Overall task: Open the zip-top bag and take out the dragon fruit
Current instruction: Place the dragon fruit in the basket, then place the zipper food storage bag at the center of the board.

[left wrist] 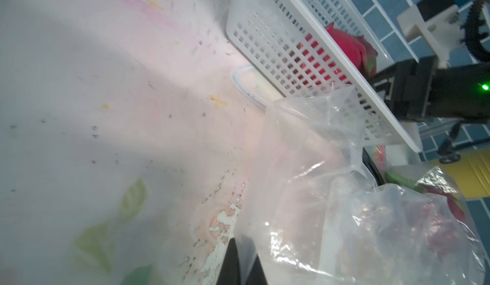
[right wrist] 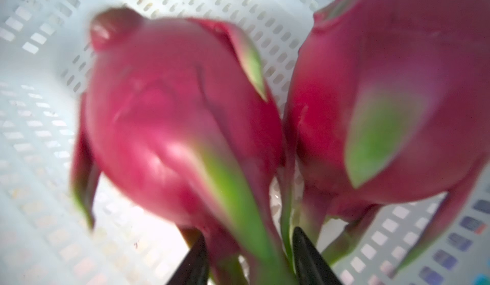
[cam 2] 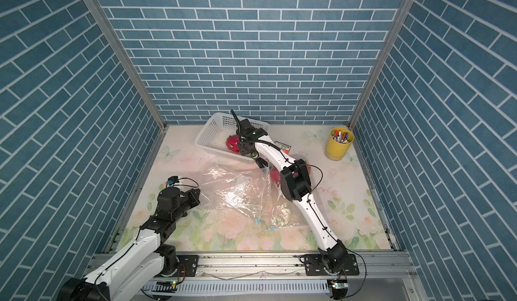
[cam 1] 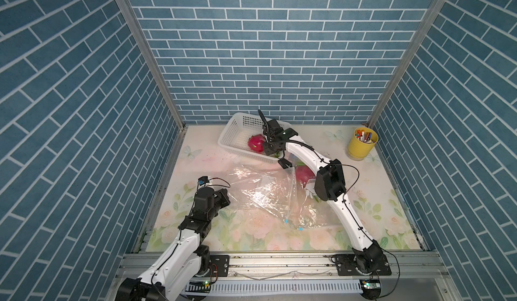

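Note:
The clear zip-top bag (cam 1: 263, 193) (cam 2: 237, 193) lies crumpled in the middle of the table. My left gripper (cam 1: 228, 198) (left wrist: 245, 246) is shut on its near-left edge, with film pinched between the black fingers. One pink dragon fruit (cam 1: 303, 173) shows through a second bag, partly hidden by my right arm. Another dragon fruit (cam 1: 256, 142) (right wrist: 172, 111) lies in the white basket (cam 1: 232, 130) beside a second one (right wrist: 384, 84). My right gripper (cam 1: 267, 147) (right wrist: 249, 232) hangs over the basket, its jaws apart, with the blurred fruit's green leaf tips between them.
A yellow cup of pens (cam 1: 362, 145) stands at the back right. A small printed packet (cam 2: 284, 147) lies behind the right arm. Two blue zipper tabs (cam 1: 286, 221) mark the two bags' near edges. Blue brick walls enclose three sides.

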{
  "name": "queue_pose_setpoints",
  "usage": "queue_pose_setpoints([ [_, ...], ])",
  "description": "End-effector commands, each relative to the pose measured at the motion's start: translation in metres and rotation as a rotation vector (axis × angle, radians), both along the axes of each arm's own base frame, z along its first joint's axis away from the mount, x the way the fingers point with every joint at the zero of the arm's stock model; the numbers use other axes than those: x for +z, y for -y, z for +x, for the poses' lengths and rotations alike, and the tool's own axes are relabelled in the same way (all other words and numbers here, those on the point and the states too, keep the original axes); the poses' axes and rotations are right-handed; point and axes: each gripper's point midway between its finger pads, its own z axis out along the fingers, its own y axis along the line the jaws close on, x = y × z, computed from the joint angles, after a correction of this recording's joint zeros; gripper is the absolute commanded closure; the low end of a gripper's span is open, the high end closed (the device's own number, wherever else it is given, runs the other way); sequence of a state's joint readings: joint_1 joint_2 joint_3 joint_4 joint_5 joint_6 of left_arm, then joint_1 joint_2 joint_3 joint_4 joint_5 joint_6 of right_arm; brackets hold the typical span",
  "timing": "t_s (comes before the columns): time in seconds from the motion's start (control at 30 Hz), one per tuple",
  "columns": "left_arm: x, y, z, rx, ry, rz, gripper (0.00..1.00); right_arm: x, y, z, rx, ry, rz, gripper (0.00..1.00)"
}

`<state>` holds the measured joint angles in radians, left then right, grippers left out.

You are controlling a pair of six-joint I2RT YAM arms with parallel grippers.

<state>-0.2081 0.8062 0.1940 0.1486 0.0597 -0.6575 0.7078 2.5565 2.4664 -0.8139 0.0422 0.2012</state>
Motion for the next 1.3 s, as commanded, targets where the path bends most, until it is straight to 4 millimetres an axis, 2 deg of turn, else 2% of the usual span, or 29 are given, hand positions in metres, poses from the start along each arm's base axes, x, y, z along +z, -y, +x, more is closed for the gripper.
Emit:
queue_pose_setpoints([
  [0.0, 0.015, -0.029, 0.006, 0.142, 0.043, 0.092, 1.0, 0.08, 0.002, -0.004, 0.024, 0.137, 0.053, 0.39],
  [0.1, 0.028, -0.048, 0.008, 0.244, 0.086, 0.132, 0.99, 0.113, 0.013, -0.011, 0.023, 0.193, 0.06, 0.35],
  [0.27, 0.044, -0.101, -0.006, 0.559, 0.15, 0.193, 0.91, 0.163, 0.049, -0.029, -0.022, 0.307, 0.043, 0.32],
  [0.4, 0.058, -0.128, -0.02, 0.712, 0.226, 0.239, 0.89, 0.184, 0.088, -0.045, -0.091, 0.395, 0.007, 0.32],
  [0.47, 0.066, -0.142, -0.028, 0.798, 0.269, 0.253, 0.84, 0.196, 0.111, -0.057, -0.13, 0.448, 0.012, 0.28],
  [0.53, 0.072, -0.152, -0.032, 0.856, 0.317, 0.25, 0.83, 0.199, 0.131, -0.067, -0.167, 0.469, 0.027, 0.23],
  [0.63, 0.08, -0.165, -0.031, 0.915, 0.355, 0.246, 0.83, 0.195, 0.162, -0.08, -0.235, 0.463, 0.059, 0.1],
  [0.67, 0.077, -0.169, -0.027, 0.922, 0.332, 0.268, 0.85, 0.191, 0.172, -0.083, -0.262, 0.451, 0.068, 0.03],
  [0.7, 0.078, -0.173, -0.023, 0.928, 0.321, 0.284, 0.88, 0.185, 0.181, -0.088, -0.286, 0.436, 0.078, 0.01],
  [0.8, 0.081, -0.184, -0.007, 0.933, 0.294, 0.305, 0.94, 0.166, 0.206, -0.103, -0.347, 0.398, 0.099, 0.01],
  [0.97, 0.068, -0.213, 0.02, 0.997, 0.253, 0.255, 0.95, 0.133, 0.234, -0.129, -0.413, 0.35, 0.091, 0.01],
  [1.03, 0.065, -0.219, 0.042, 0.973, 0.224, 0.239, 0.93, 0.118, 0.241, -0.139, -0.425, 0.315, 0.094, 0.01],
  [1.07, 0.063, -0.22, 0.053, 0.942, 0.203, 0.233, 0.82, 0.113, 0.242, -0.144, -0.424, 0.298, 0.1, 0.01],
  [1.1, 0.063, -0.22, 0.067, 0.904, 0.175, 0.234, 0.59, 0.104, 0.243, -0.149, -0.42, 0.272, 0.102, 0.01],
  [1.13, 0.064, -0.217, 0.082, 0.859, 0.144, 0.231, 0.31, 0.096, 0.244, -0.154, -0.419, 0.247, 0.108, 0.01],
  [1.17, 0.065, -0.213, 0.093, 0.818, 0.12, 0.225, 0.08, 0.09, 0.243, -0.158, -0.412, 0.218, 0.119, 0.01],
  [1.2, 0.064, -0.209, 0.102, 0.776, 0.096, 0.216, 0.0, 0.083, 0.245, -0.161, -0.419, 0.189, 0.136, 0.01],
  [1.27, 0.069, -0.197, 0.112, 0.699, 0.103, 0.174, 0.0, 0.072, 0.251, -0.164, -0.445, 0.147, 0.162, 0.01],
])
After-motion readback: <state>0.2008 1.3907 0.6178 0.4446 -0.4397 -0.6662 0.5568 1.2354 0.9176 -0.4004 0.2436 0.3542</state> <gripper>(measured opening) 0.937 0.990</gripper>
